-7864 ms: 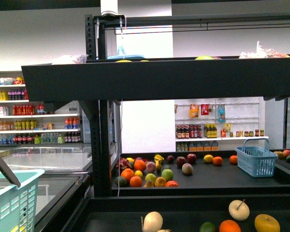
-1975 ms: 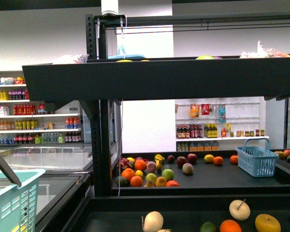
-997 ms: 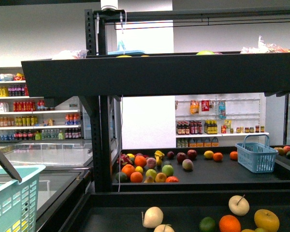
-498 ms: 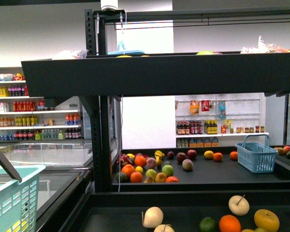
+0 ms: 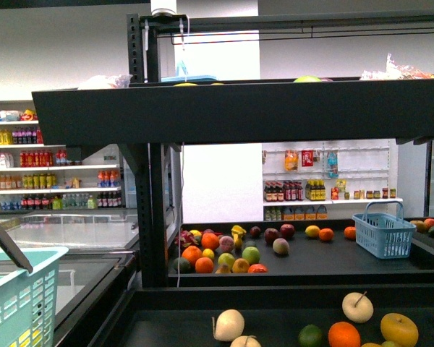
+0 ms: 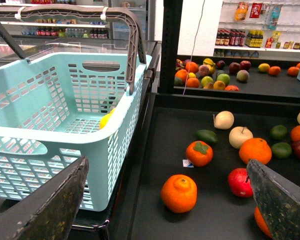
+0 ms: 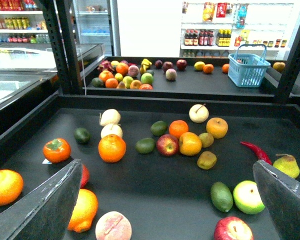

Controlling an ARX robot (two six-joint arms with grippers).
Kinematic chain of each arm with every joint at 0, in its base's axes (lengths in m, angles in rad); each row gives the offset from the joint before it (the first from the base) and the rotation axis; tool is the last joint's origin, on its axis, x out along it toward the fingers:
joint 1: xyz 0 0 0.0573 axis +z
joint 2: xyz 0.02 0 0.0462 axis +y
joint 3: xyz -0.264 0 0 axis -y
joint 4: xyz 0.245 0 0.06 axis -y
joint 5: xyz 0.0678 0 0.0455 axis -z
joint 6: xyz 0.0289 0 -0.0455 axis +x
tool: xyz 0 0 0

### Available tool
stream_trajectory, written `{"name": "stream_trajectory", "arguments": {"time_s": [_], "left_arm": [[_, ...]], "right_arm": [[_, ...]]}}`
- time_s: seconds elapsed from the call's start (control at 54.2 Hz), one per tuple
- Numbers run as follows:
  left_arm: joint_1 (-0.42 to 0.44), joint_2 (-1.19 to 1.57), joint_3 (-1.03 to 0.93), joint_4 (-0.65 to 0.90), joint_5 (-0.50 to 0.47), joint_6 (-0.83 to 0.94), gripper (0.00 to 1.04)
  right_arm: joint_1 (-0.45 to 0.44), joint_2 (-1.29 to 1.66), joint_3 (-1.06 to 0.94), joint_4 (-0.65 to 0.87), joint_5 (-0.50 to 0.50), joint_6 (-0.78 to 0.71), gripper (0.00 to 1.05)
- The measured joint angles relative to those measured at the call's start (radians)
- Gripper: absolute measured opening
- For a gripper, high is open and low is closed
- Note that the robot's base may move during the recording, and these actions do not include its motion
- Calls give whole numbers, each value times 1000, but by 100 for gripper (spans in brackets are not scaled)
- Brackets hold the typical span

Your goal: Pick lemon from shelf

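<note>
The shelf is a black tiered rack (image 5: 239,108) with fruit on its wide trays. In the right wrist view a yellow-orange, lemon-shaped fruit (image 7: 82,210) lies on the lower tray (image 7: 155,190), right beside one finger (image 7: 45,205) of my right gripper (image 7: 166,165). That gripper is open and empty above the tray. My left gripper (image 6: 166,167) is open and empty over the same tray's left end (image 6: 155,140), near an orange (image 6: 179,192). A yellow fruit (image 6: 106,119) lies inside the teal basket (image 6: 65,100). Neither gripper shows in the front view.
Several oranges, apples, limes, a pear and a red chilli (image 7: 257,151) lie on the lower tray. The level behind holds a fruit pile (image 5: 217,256) and a blue basket (image 5: 383,233). The teal basket stands at the rack's left edge (image 5: 14,296). White bottle shelves (image 5: 50,170) stand behind.
The front view shifted slightly between two seconds and one second ago and shows more of the lower tray's fruit. Nothing has moved in the last second.
</note>
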Motion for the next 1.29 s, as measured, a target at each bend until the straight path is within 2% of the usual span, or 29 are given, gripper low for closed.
{"name": "stream_trajectory", "arguments": {"time_s": [1.292], "left_arm": [[0, 0, 0, 0, 0, 0, 97]], "right_arm": [[0, 0, 0, 0, 0, 0, 102]]}}
